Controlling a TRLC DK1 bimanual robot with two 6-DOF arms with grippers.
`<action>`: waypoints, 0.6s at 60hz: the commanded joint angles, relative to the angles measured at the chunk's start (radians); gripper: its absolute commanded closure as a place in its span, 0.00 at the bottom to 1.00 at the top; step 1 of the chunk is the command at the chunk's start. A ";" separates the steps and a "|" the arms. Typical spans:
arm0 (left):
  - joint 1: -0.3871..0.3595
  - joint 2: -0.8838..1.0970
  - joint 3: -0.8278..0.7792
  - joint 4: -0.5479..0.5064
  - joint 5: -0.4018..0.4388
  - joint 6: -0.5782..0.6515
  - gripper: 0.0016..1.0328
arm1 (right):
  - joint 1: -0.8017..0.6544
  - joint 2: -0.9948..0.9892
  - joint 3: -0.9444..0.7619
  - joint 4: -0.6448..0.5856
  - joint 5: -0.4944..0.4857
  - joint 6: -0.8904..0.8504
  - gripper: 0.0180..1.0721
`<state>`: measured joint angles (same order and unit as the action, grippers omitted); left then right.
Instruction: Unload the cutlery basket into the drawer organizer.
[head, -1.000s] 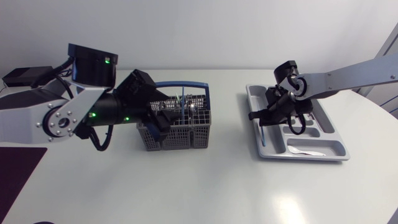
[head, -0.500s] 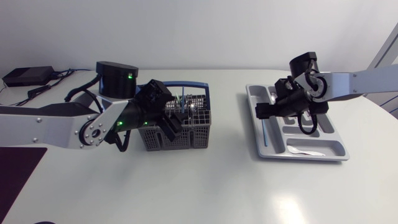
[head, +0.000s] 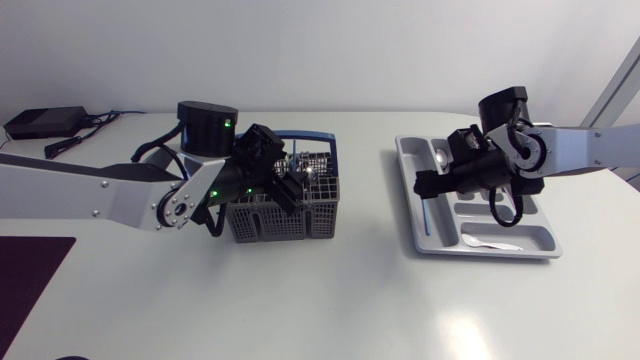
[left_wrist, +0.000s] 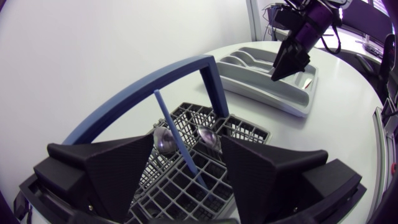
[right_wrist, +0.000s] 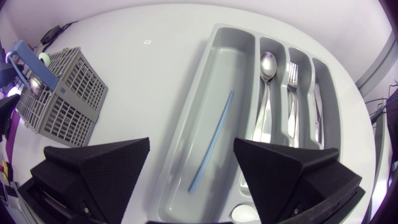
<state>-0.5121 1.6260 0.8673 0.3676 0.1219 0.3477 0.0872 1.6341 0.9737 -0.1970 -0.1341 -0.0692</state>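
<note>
Blue straw (left_wrist: 169, 118): stood upright in basket (left_wrist: 245, 132).
Left gripper (left_wrist: 188, 142): nearer, spread wide astride it.
Right gripper (right_wrist: 191, 143): wide, empty, over organizer (right_wrist: 208, 74).

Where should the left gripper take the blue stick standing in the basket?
Grip the blue stick on its bare upper shaft, above the basket rim, likely coming down from above, a finger each side. It stands tilted, lower end sunk in the grid, spoon bowls crowding it lower down.

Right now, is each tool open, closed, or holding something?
Left tool: open around a blue stick in the basket, not gripping it.
Right tool: open, holding nothing, above the organizer.
</note>
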 joint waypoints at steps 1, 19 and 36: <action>0.000 0.031 0.036 0.017 -0.004 -0.035 0.23 | 0.016 -0.039 -0.033 0.014 -0.004 -0.018 0.07; -0.002 0.061 0.044 0.054 -0.004 -0.069 0.43 | 0.023 -0.056 -0.055 0.036 -0.002 -0.026 0.07; 0.001 0.075 0.052 0.076 -0.004 -0.078 0.53 | 0.054 -0.074 -0.075 0.042 -0.001 -0.035 0.07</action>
<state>-0.5117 1.6768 0.8795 0.4263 0.1215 0.2943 0.1196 1.5860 0.9279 -0.1593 -0.1337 -0.0837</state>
